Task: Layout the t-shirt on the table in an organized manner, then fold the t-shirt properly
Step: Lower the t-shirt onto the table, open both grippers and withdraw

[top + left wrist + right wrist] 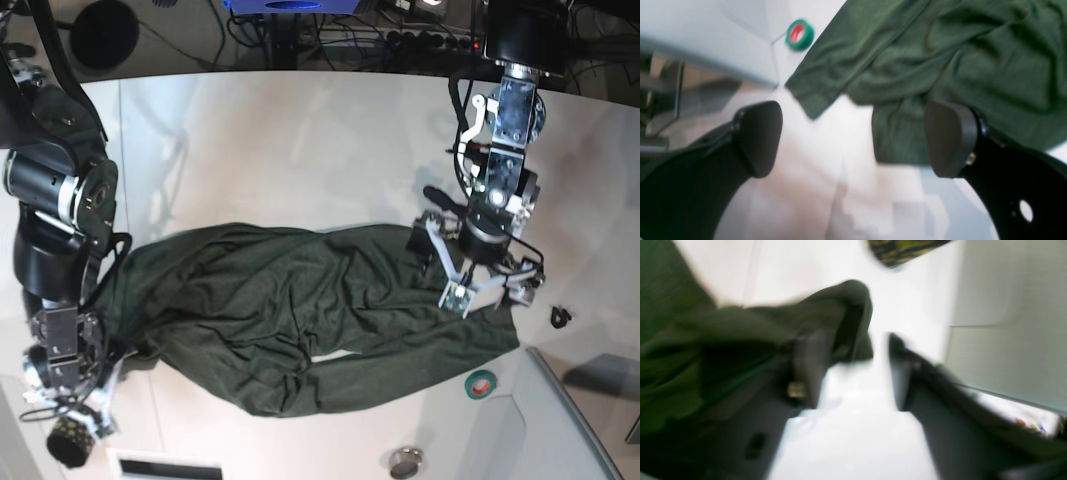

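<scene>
Your t-shirt (290,320) lies crumpled across the bench (300,150), cuffs toward four o'clock. It's thin, limp knit that will sag and slide, so pinch hems or cuffs. Left gripper (853,140) is spread wide above a cuff; right gripper (853,370) is parted, fabric draped against one jaw.

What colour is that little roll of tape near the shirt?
The roll of tape is green with a red centre, clearest from the left wrist.
</scene>
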Action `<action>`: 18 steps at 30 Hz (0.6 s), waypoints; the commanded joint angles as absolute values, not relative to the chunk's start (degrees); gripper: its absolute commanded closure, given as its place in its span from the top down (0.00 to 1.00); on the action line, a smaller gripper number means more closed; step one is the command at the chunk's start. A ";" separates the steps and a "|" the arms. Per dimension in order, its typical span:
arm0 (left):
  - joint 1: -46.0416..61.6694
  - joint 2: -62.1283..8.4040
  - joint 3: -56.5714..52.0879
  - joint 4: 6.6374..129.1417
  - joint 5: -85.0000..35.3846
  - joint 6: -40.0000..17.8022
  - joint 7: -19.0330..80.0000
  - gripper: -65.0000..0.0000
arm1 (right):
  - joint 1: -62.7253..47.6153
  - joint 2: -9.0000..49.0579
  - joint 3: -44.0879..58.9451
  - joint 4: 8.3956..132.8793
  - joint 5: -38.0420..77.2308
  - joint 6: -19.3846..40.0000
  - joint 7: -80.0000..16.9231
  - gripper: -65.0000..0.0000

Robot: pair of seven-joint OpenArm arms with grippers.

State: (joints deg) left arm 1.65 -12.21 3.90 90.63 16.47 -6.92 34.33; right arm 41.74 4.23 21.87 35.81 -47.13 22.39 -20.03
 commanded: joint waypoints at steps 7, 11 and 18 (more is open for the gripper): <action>5.93 -12.35 -0.66 95.69 16.48 -6.64 33.10 1.00 | 32.84 4.88 25.27 55.25 -41.80 29.05 -19.30 0.78; 8.75 -12.62 -3.30 96.84 12.53 -6.64 33.19 1.00 | 15.78 1.19 25.10 76.09 -35.56 32.66 -19.47 0.78; 11.21 -18.77 -4.70 98.07 -5.23 -6.64 32.92 0.80 | 4.09 -1.89 20.53 76.97 -28.09 31.52 -19.30 0.78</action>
State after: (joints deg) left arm 11.66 -18.63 -4.54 96.90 -4.97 -6.66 34.04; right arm 2.11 -2.83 20.29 75.88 -28.29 32.08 -20.91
